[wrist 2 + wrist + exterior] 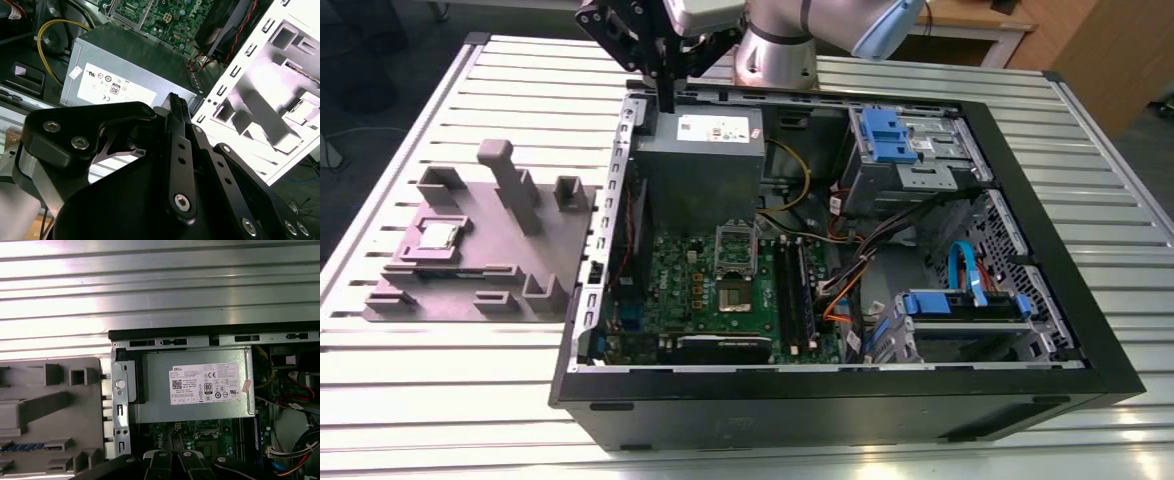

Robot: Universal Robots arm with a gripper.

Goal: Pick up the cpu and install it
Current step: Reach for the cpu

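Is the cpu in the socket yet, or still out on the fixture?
Out. In the exterior view the cpu lies flat in a recess of the grey fixture, outside the computer case.

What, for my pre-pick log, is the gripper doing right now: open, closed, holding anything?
Gripper: fingers closed, holding nothing, near the power supply. The cpu lies on the grey fixture.

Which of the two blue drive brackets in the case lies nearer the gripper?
The blue bracket nearest the arm's base; the second bracket sits by the opposite case wall.
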